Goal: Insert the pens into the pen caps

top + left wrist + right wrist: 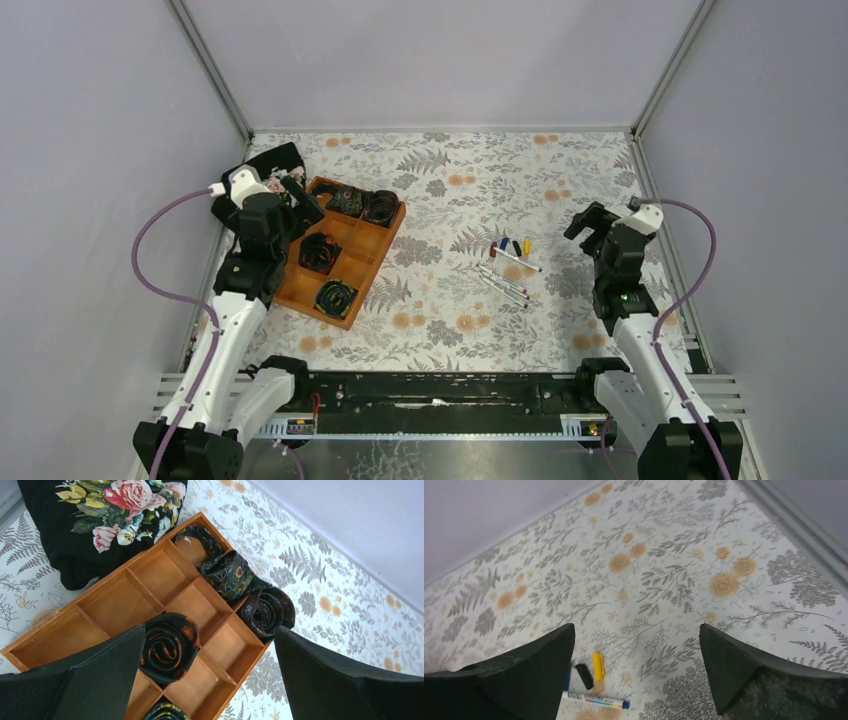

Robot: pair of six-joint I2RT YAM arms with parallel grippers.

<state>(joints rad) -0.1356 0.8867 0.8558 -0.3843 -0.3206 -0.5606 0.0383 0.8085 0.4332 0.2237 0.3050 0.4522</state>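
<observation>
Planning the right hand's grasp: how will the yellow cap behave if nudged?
The yellow cap lies on its side, so a nudge would probably roll it. It looks tiny, likely light, and may skid into the black cap beside it.

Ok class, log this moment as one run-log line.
left gripper open over tray | right gripper open near caps | pens loose, unheld
</observation>
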